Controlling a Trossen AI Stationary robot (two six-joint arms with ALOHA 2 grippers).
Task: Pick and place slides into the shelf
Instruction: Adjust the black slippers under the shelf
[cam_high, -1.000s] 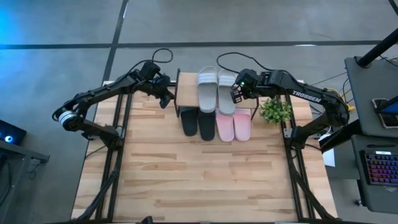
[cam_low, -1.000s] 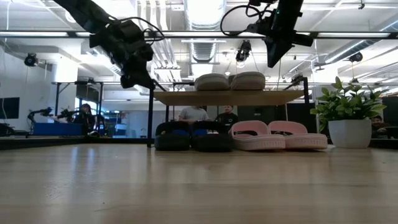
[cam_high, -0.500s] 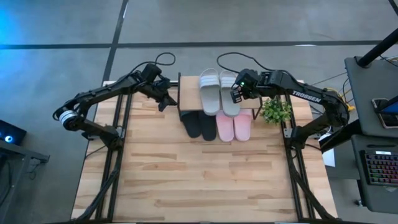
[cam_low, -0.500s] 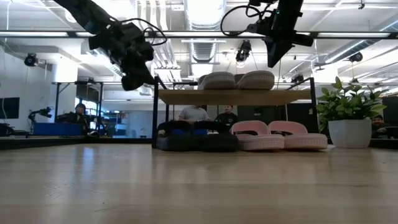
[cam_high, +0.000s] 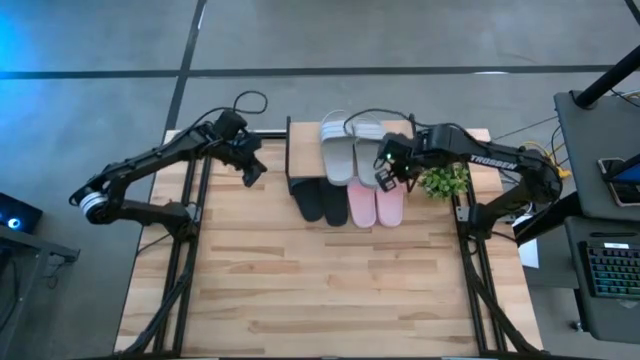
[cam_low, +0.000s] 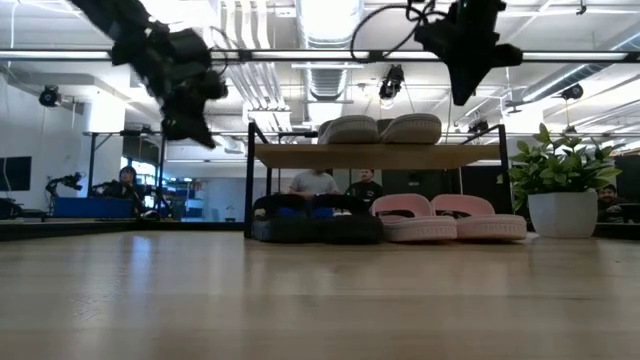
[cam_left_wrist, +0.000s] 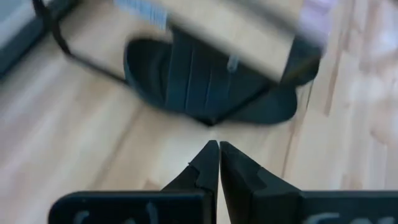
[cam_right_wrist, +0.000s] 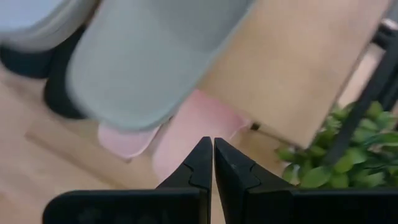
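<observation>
The shelf (cam_high: 300, 150) stands at the far middle of the table. Two grey-green slides (cam_high: 350, 152) lie side by side on its wooden top (cam_low: 370, 156). Under it a black pair (cam_high: 318, 202) and a pale pink pair (cam_high: 376, 206) rest on the table, their near ends sticking out. My left gripper (cam_high: 252, 172) hangs shut in the air left of the shelf; its wrist view shows a black slide (cam_left_wrist: 205, 87) ahead. My right gripper (cam_high: 384, 181) is shut above the shelf's near right part, over a pink slide (cam_right_wrist: 199, 124).
A small potted plant (cam_high: 443, 180) stands just right of the shelf, close to my right arm. Cables loop left of the shelf at the far edge (cam_high: 375, 100) and over its top. The near half of the wooden table (cam_high: 320, 290) is bare board.
The shelf with its slides has slid a little toward the table's right. My left gripper has then drawn back toward the left edge, away from the shelf. My right gripper has moved toward the near edge over the pink slides and tipped more steeply down.
</observation>
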